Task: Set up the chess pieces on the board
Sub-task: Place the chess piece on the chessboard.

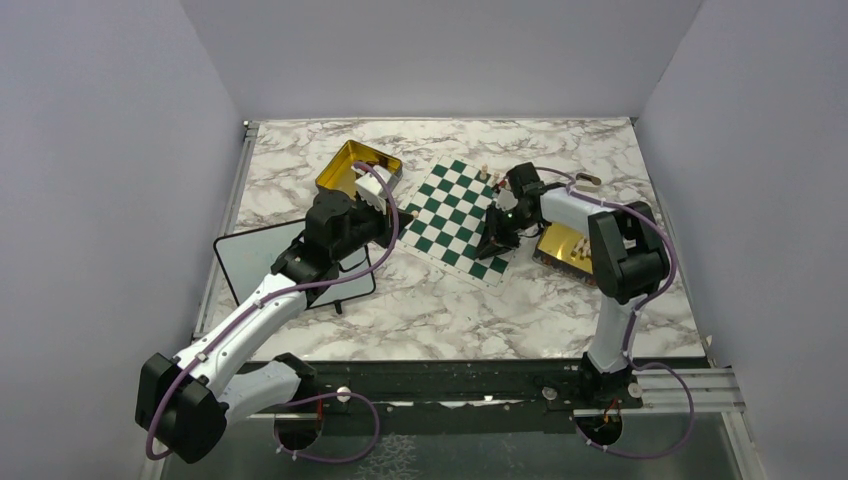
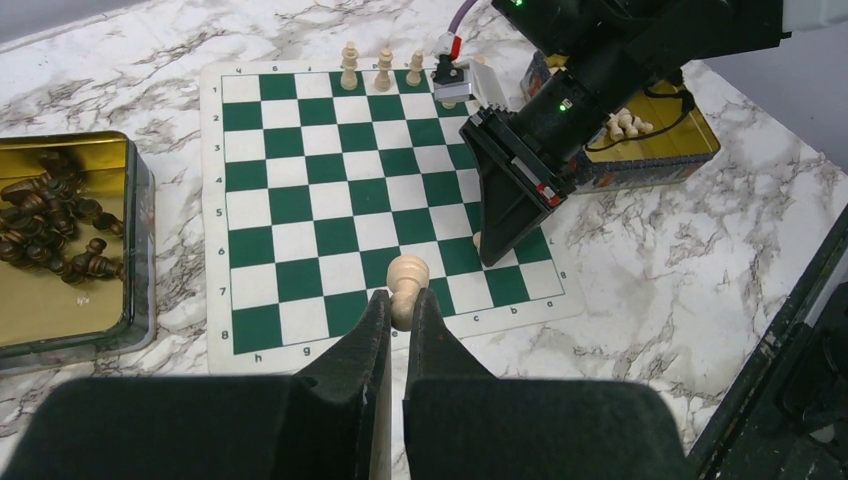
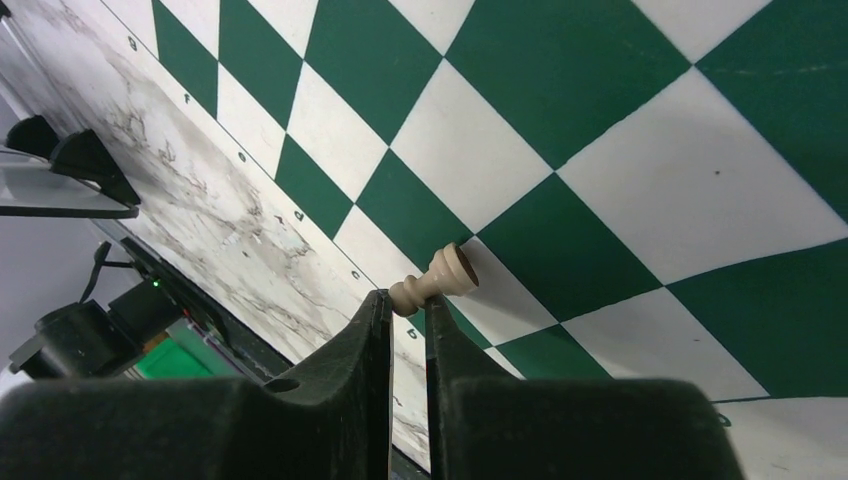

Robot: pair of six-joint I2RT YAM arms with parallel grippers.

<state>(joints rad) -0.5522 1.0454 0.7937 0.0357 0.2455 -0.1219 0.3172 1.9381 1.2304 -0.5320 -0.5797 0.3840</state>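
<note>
The green-and-white board (image 1: 450, 205) lies in the middle of the marble table. My left gripper (image 2: 398, 305) hovers over the board's (image 2: 300, 170) near edge, shut on the head of a beige pawn (image 2: 408, 272). My right gripper (image 3: 405, 305) is shut on the head of another beige pawn (image 3: 445, 275), whose base sits at a white square near the board's (image 3: 600, 180) corner; the left wrist view shows this right gripper (image 2: 495, 240) pointing down at the board's right side. Three beige pieces (image 2: 383, 68) stand upright along the far row.
A gold tin (image 2: 140, 240) left of the board holds several dark pieces (image 2: 55, 225). Another gold tin (image 1: 562, 245) right of the board holds beige pieces (image 2: 625, 125). A black-framed whiteboard (image 1: 250, 265) lies under my left arm. Walls enclose the table on three sides.
</note>
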